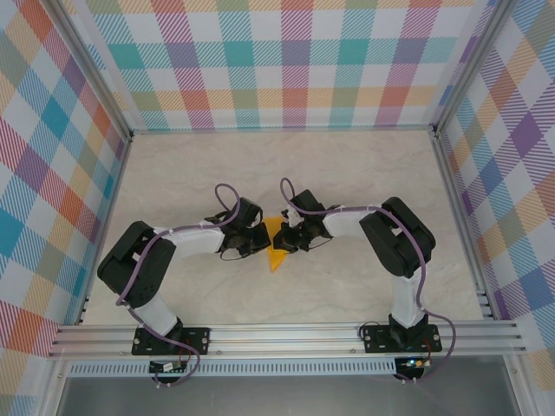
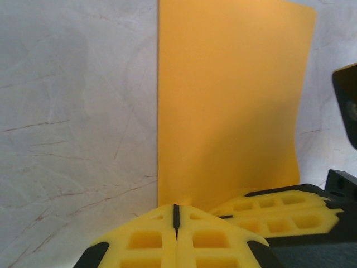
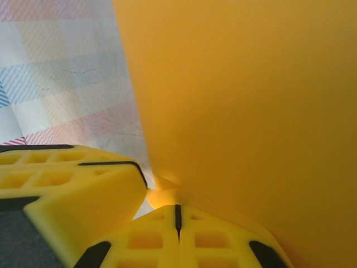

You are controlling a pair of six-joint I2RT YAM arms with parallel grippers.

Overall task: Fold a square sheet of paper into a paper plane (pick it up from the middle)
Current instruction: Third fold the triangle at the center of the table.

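Note:
The orange sheet of paper [image 1: 277,258] hangs between the two grippers at the middle of the table, its lower tip pointing toward the arm bases. In the left wrist view the paper [image 2: 228,100] looks like a tall panel with a straight left edge, standing up from my left gripper [image 2: 176,215]. That gripper's yellow jaws are shut on the paper's near edge. The right gripper's fingers [image 2: 279,209] press in just beside it. In the right wrist view the paper [image 3: 251,100] curls over my right gripper [image 3: 178,215], also shut on it. From above, the left gripper [image 1: 267,236] and right gripper [image 1: 286,238] nearly touch.
The pale marble-patterned table [image 1: 347,173] is walled by plaid panels [image 1: 286,61] on three sides. An aluminium rail [image 1: 286,334] carrying both arm bases runs along the near edge. Purple cables loop over each wrist.

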